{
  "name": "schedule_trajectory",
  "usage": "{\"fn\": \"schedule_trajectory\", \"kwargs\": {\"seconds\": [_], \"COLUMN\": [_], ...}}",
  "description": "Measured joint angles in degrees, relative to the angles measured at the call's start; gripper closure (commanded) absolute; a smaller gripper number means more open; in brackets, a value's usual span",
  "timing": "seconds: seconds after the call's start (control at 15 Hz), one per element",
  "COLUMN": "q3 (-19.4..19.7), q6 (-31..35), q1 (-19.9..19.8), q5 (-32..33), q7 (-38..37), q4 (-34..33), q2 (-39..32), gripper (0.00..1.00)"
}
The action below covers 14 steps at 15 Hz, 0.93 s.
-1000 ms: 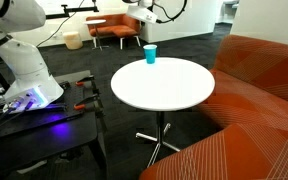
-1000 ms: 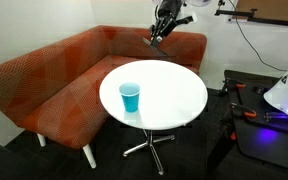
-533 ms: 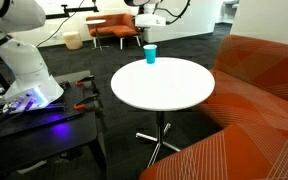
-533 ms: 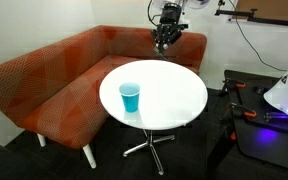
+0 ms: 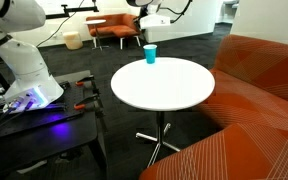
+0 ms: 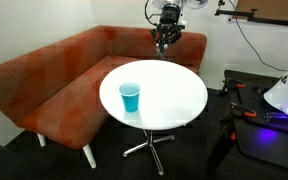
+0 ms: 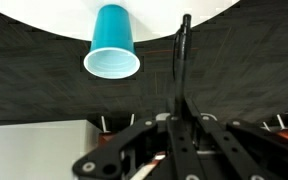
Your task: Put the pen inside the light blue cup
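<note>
The light blue cup (image 6: 130, 97) stands upright on the round white table (image 6: 169, 100), near its edge; it also shows in an exterior view (image 5: 150, 54). My gripper (image 6: 165, 40) hangs high above the table's far side, well away from the cup, shut on the thin dark pen (image 6: 164, 48), which points down. In the wrist view the pen (image 7: 183, 55) sticks out from between the closed fingers of the gripper (image 7: 181, 108), with the cup (image 7: 112, 42) to its left showing its open rim. The table (image 7: 219, 8) shows as a white band at the top of that view.
An orange sofa (image 6: 54, 75) curves round two sides of the table. A black cart (image 5: 44, 125) carries the robot base (image 5: 24, 70), with cables and red-handled tools on it. Orange chairs (image 5: 109, 28) stand far behind. The floor is dark carpet.
The gripper has swung round but is still tilted, so the pen now hangs slanted, and it has shifted slightly towards the table. The cup has not moved.
</note>
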<state>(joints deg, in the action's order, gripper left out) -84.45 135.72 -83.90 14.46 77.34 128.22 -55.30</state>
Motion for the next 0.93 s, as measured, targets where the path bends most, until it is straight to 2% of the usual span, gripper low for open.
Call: {"fn": "schedule_trajectory", "kwargs": {"seconds": [0.47, 0.73, 0.93], "q3": [0.82, 0.85, 0.84], "q6": [-1.64, -7.02, -8.32], "q1": [0.44, 2.94, 5.45], "q5": [-0.24, -1.44, -6.14], "q7": [19.32, 27.61, 33.12], "q4": [-1.00, -3.41, -5.59], "q2": [-1.74, -1.82, -2.23], "gripper": [0.97, 0.97, 0.97]}}
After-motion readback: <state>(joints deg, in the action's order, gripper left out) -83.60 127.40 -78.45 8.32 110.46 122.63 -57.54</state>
